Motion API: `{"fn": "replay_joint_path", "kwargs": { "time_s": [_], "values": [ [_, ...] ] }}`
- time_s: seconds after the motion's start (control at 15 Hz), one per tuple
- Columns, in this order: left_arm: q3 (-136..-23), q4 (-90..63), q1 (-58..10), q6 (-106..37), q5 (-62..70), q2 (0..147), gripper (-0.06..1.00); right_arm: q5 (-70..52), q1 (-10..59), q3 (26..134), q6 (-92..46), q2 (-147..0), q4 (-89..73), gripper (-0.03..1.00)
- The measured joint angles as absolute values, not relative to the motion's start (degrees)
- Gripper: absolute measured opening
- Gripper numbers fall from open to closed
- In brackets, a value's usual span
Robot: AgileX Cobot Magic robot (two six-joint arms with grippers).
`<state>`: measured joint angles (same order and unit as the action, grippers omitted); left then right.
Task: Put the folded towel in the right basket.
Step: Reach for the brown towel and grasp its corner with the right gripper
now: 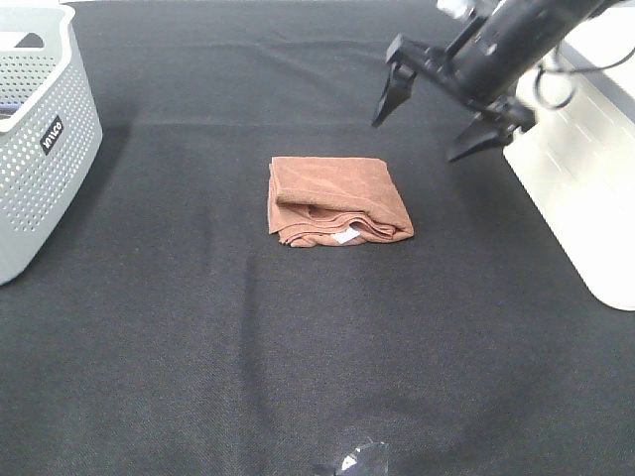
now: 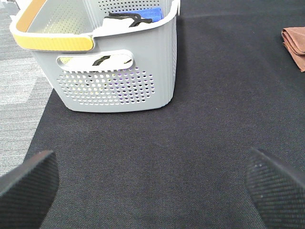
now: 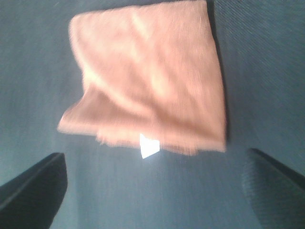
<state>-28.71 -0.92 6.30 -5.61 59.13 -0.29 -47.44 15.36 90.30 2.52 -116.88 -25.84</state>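
**A:** How does the towel (image 1: 337, 201) lie?

**B:** Flat, mid-counter (image 1: 198, 347). It's nearly square, slightly longer left to right. The layered edges and a white tag (image 1: 347, 236) face the near side, and the fold is at the far side.

**A:** Its look?

**B:** Rust-brown and a bit rumpled.

**A:** The tools?

**B:** The right tool (image 1: 417, 139) hangs above the towel's far right corner, jaws wide apart and empty. The left tool (image 2: 151, 191) is likewise spread, near the grey left basket (image 1: 45, 149).

**A:** Around it?

**B:** The white right basket (image 1: 580, 188) stands well apart at the right edge, with the right arm up between.
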Motion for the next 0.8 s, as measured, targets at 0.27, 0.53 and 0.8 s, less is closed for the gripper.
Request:
{"fn": "replay_joint_path", "kwargs": {
  "time_s": [0.27, 0.53, 0.8],
  "values": [
    [-28.7, -0.9, 6.3, -5.6, 59.1, -0.3, 0.99, -47.2, 15.4, 95.6, 2.5, -125.1, -26.8, 0.96],
    [-28.7, -0.9, 6.3, -5.6, 59.1, -0.3, 0.99, -48.3, 15.4, 102.0, 2.5, -130.4, -27.3, 0.96],
    [-28.7, -0.9, 6.3, -5.6, 59.1, -0.3, 0.99, -48.2, 15.4, 104.2, 1.4, -134.4, -27.2, 0.95]
  ]
}}
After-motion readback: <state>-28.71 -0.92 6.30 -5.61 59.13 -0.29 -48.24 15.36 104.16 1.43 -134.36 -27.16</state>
